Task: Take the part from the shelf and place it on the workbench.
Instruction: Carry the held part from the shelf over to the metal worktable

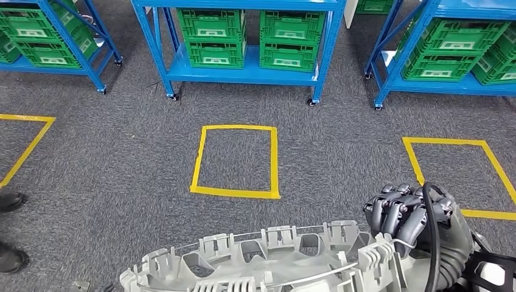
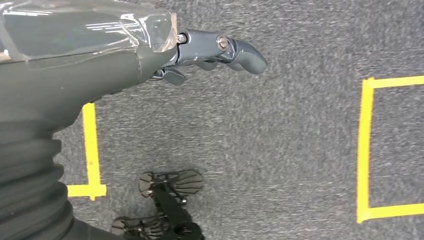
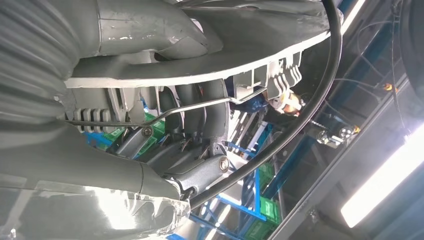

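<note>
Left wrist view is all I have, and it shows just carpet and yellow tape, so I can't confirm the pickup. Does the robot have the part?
Observer: Yes. In the head view the right hand grips the grey part at its right end.
Operator: What's ahead of the robot?
Observer: Blue shelves holding green crates, beyond a yellow taped square on the carpet.
Operator: Anyone close by?
Observer: A person's dark shoes stand at the head view's left edge.
</note>
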